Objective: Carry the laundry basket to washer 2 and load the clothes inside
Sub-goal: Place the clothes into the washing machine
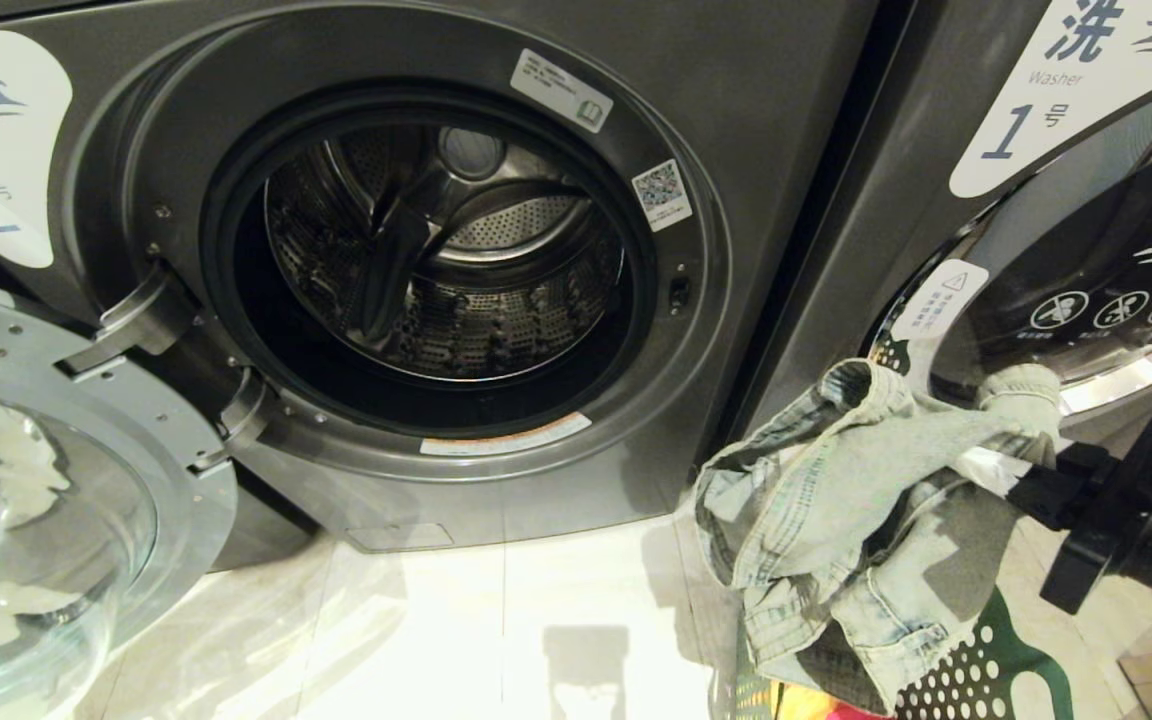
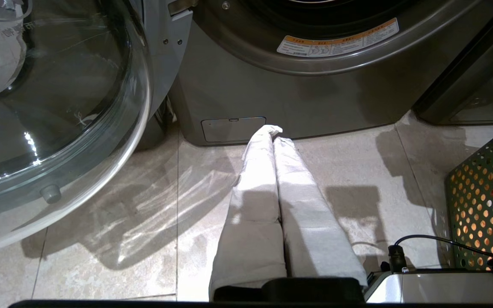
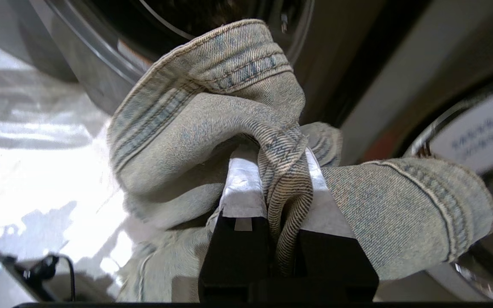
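Denim piece (image 1: 836, 500) hangs pinched in right gripper (image 3: 280, 184) above laundry basket (image 1: 986, 680); washer 2 (image 1: 456, 260) drum empty, loading remains.

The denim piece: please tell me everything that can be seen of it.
The denim piece is faded grey-blue cotton-like cloth with stitched seams and hems. It is crumpled and folded, hanging in the air above the basket, to the right of the open washer 2 and in front of washer 1. The right gripper is shut on a bunched fold of it; the rest droops down on both sides. Nothing else visibly touches it.
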You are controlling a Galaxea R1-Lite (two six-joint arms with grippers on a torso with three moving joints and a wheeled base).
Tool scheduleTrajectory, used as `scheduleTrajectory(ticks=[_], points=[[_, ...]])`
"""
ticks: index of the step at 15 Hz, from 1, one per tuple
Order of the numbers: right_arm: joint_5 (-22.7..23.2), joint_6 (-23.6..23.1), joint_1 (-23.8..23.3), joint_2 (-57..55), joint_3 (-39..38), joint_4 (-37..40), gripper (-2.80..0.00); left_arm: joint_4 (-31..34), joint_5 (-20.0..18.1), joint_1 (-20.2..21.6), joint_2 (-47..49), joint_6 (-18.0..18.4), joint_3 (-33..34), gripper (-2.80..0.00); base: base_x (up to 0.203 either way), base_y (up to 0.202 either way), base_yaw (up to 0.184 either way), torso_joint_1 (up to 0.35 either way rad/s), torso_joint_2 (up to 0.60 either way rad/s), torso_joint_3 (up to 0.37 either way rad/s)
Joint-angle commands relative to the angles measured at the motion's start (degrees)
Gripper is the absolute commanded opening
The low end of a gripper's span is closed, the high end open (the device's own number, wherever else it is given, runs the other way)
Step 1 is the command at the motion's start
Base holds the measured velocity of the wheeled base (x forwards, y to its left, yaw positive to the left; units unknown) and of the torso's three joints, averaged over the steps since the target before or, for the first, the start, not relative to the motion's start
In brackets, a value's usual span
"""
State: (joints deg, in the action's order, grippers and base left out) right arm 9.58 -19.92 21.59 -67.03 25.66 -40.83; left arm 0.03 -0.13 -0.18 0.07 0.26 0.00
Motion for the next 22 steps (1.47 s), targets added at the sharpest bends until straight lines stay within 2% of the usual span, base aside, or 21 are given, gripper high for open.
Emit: scheduleTrajectory(ticks=[1, 4, 6, 9, 11, 18, 22], points=[[-0.26, 0.22, 1.61, -3.73, 1.48, -2.0, -2.8, 0.05, 0.05, 0.01, 0.01, 0.0, 0.0, -2.8, 0.0, 0.0, 0.0, 0.0, 0.0, 0.0], [-1.17, 0.9, 1.49, -6.61, 4.07, -1.3, -2.8, 0.0, -0.01, 0.01, 0.01, 0.0, 0.0, -2.8, 0.0, 0.0, 0.0, 0.0, 0.0, 0.0], [-6.21, 1.29, 1.93, -7.36, 4.75, -0.7, -2.8, 0.01, 0.05, 0.01, 0.01, 0.0, 0.0, -2.8, 0.0, 0.0, 0.0, 0.0, 0.0, 0.0], [-12.26, 1.37, 3.19, -8.12, 7.54, 5.4, -2.8, 0.04, 0.04, 0.01, 0.01, 0.0, 0.0, -2.8, 0.0, 0.0, 0.0, 0.0, 0.0, 0.0], [-16.05, 1.38, 3.28, -8.38, 8.96, 6.8, -2.8, 0.04, 0.01, 0.01, 0.01, 0.0, 0.0, -2.8, 0.0, 0.0, 0.0, 0.0, 0.0, 0.0], [-16.0, 1.64, 6.98, -8.56, 9.89, 6.5, -2.8, -0.03, -0.04, 0.01, 0.01, 0.0, 0.0, -2.8, 0.0, 0.0, 0.0, 0.0, 0.0, 0.0], [-16.0, 1.73, 7.23, -9.11, 10.11, 6.64, -2.8, -0.03, 0.0, 0.01, 0.01, 0.0, 0.0, -2.8, 0.0, 0.0, 0.0, 0.0, 0.0, 0.0]])
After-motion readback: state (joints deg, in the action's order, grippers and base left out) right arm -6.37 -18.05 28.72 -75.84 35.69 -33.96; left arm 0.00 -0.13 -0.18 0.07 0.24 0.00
